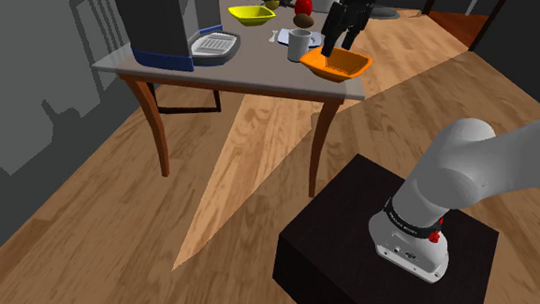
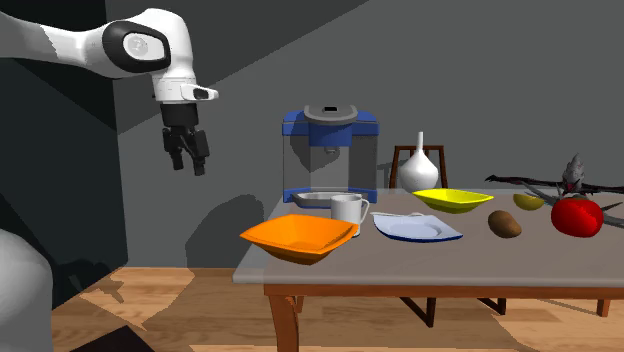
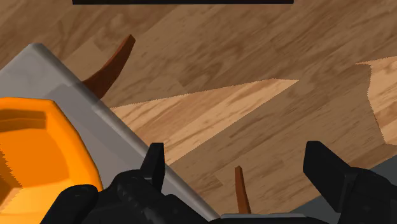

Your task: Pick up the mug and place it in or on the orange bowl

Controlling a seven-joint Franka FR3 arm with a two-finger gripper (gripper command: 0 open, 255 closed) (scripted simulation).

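A white mug (image 1: pixel 299 44) (image 2: pixel 347 209) stands upright on the grey table (image 2: pixel 420 265), just behind the orange bowl (image 1: pixel 337 65) (image 2: pixel 298 237) at the table's corner. In the second exterior view my black gripper (image 2: pixel 187 160) hangs in the air, well off the table's left edge and higher than the bowl. In the shoulder view the gripper (image 1: pixel 337 46) shows in front of the bowl. The wrist view looks down on the wooden floor, with the bowl (image 3: pixel 38 153) and the table corner (image 3: pixel 121 137) off to one side. The fingers (image 3: pixel 154 162) stand wide apart with nothing between them.
Also on the table are a yellow bowl (image 2: pixel 452 199), a blue-rimmed plate (image 2: pixel 417 228), a blue-based appliance (image 2: pixel 330 150), a white vase (image 2: pixel 419 168), a grey tray (image 1: pixel 215 46), a brown fruit (image 2: pixel 504 224) and a red one (image 2: pixel 576 216). The dark stand (image 1: pixel 385 254) sits on the floor.
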